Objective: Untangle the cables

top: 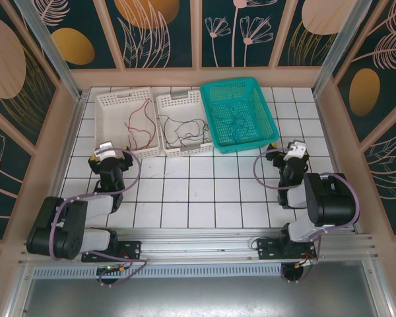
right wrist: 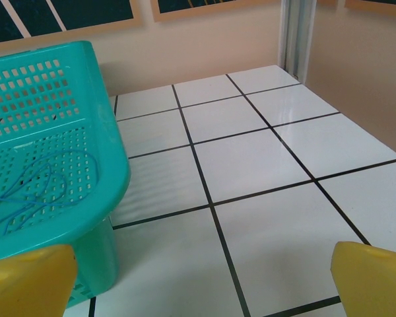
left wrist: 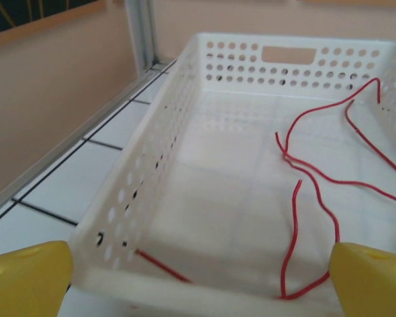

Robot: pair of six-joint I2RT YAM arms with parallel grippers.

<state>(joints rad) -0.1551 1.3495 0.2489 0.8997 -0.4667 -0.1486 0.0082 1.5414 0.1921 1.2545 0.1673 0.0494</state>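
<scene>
— White tiles with dark seams cover the bench (top: 198, 188), and three baskets sit in a row at its far side. Where are the wires?

— Red wires (top: 140, 122) lie in the left white basket (top: 111, 99), black wires (top: 185, 130) in the middle white basket (top: 178, 98), and blue wires (top: 236, 125) in the teal basket (top: 232, 84). No colour crosses into another basket, as far as I can tell.

— And the pincers?

— The left pincer (top: 109, 149) hangs at the near end of the left white basket, jaws spread wide, nothing in them. The right pincer (top: 292, 150) is just beside the teal basket's near right corner, over bare tile, equally wide and empty.

— How will the wires handle?

— Very light and limp, I judge. They keep soft bends but won't resist a pull, and they're so thin a pinch could slip off. I'd take a free end, like the red one by the near wall.

— Which way do they run?

— Red strands stretch mainly near to far, along the basket's length. Black ones sprawl across theirs. Blue lies curled in a loose bundle with no clear axis.
</scene>
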